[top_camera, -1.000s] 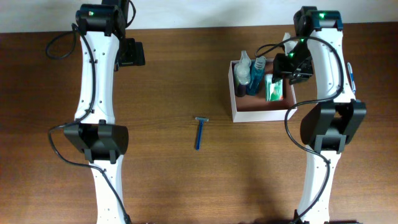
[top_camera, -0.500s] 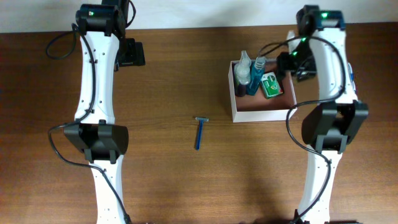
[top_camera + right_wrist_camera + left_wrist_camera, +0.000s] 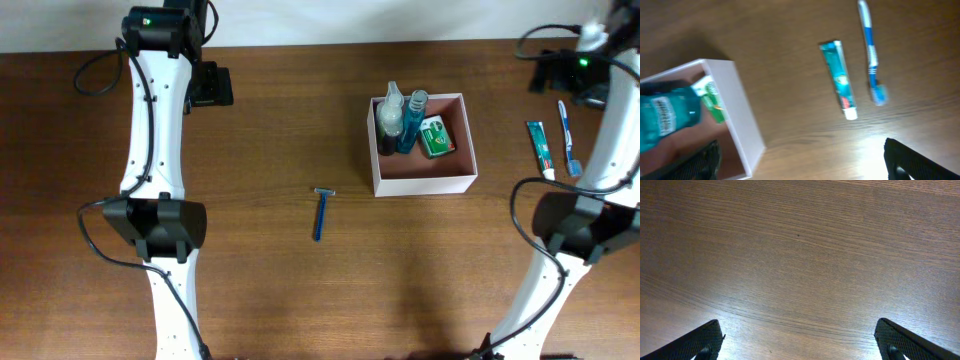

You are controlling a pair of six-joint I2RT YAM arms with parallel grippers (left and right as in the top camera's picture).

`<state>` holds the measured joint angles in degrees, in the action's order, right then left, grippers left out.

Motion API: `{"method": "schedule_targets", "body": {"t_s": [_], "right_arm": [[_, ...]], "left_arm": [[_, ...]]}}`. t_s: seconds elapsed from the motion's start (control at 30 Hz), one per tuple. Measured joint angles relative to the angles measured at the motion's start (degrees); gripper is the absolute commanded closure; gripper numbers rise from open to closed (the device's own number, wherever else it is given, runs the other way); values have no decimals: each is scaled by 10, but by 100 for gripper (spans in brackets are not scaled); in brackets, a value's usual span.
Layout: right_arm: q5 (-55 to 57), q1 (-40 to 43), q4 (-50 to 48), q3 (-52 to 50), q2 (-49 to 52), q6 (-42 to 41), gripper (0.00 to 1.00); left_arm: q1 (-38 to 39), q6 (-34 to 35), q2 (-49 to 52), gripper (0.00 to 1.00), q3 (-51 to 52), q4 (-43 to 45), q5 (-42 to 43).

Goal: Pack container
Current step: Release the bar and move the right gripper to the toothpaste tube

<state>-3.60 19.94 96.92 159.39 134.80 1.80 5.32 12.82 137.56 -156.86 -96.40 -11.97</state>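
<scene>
I see container (image 3: 425, 184) right of centre on tabletop (image 3: 300, 120), part filled. Likely light, stiff, thin-walled; I'd pinch wall rim. Left fingers (image 3: 700, 342) wide, empty. Right fingers (image 3: 905, 160) wide, empty, near toothpaste (image 3: 840, 80).

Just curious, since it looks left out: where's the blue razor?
In the overhead view the razor lies on the table, lower left of the box, near the table's middle.

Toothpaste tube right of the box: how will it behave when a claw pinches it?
The toothpaste tube looks flat and soft-walled, so it probably dents under a pinch. It lies flat on the table, so it likely slides or pivots when pushed, not rolls. Its white cap end is probably the stiffer spot.
</scene>
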Motion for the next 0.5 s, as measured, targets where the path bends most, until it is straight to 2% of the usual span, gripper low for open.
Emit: {"method": "schedule_targets", "body": {"t_s": [0.23, 0.37, 0.5], "right_arm": [[-46, 58, -40, -76, 2, 101, 1], [-63, 63, -73, -106, 5, 124, 1], [-66, 63, -146, -142, 5, 152, 1]], "left_arm": [[0, 0, 0, 1, 0, 0, 0], [0, 0, 0, 1, 0, 0, 0], [0, 0, 0, 1, 0, 0, 0]]}}
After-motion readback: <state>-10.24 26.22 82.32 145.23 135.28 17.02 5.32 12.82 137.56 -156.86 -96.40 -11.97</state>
